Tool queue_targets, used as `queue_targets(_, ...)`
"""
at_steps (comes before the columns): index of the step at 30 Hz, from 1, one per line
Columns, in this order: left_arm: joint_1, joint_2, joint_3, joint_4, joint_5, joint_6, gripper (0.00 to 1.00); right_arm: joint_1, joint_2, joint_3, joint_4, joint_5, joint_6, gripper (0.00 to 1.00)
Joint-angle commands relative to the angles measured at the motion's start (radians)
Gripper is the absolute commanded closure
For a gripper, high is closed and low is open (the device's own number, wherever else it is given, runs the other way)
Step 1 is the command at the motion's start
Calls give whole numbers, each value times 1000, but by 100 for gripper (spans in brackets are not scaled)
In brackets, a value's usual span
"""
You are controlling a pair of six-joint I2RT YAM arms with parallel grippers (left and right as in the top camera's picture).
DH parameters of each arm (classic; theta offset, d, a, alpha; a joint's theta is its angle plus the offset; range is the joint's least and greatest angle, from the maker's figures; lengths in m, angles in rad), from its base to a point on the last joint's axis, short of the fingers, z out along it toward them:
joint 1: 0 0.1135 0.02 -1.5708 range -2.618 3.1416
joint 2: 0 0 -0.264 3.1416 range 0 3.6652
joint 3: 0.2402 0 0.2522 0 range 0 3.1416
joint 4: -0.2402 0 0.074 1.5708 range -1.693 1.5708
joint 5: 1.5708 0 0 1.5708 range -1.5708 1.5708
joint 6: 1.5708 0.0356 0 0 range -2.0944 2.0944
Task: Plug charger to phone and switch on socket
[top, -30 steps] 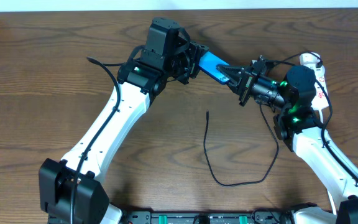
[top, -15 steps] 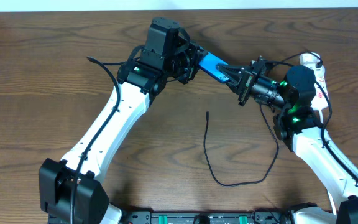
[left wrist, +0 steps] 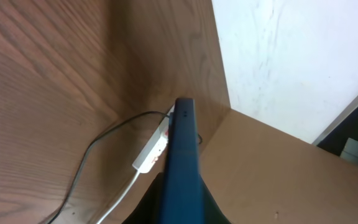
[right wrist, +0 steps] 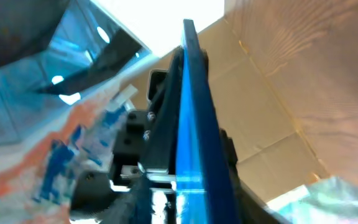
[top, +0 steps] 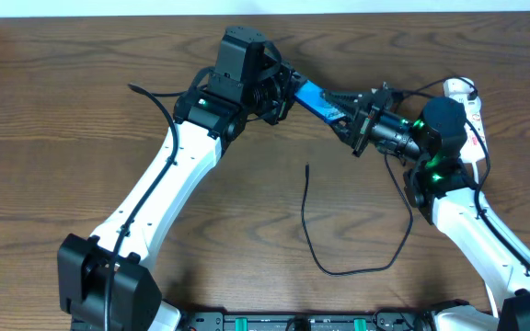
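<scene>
Grip just swapped sides. Your left gripper (top: 288,92) has pressed shut and now pinches the phone (top: 316,96) by the end nearest it. The left wrist view shows the phone edge-on, sticking straight out from the jaws.

Your right gripper (top: 346,112), at the phone's other end, has started letting go. Its fingers look slightly spread on overhead, but I can't tell if the pads are off the phone yet. The phone is in the air between the two grippers.

My read: left is now the holder and right is being freed for the charger (top: 306,221). That lies loose on the table, well apart from the right gripper, on the robot's side of it. The socket (left wrist: 153,149) sits beyond the right wrist, its switches too small to read. Check that left's pinch holds before you back right off.
</scene>
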Motion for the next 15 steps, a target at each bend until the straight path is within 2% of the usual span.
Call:
queue_targets(1, 3, -11, 9, 6, -1, 17, 93, 11, -5, 12, 1, -24, -26, 53)
queue_targets(8, 29, -11, 9, 6, 0, 45, 93, 10, -5, 12, 0, -24, -36, 8)
queue_targets(11, 55, -11, 9, 6, 19, 91, 93, 5, -5, 12, 1, -25, -95, 1)
queue_targets(15, 113, -11, 9, 6, 101, 147, 93, -8, -5, 12, 1, -43, -230, 1)
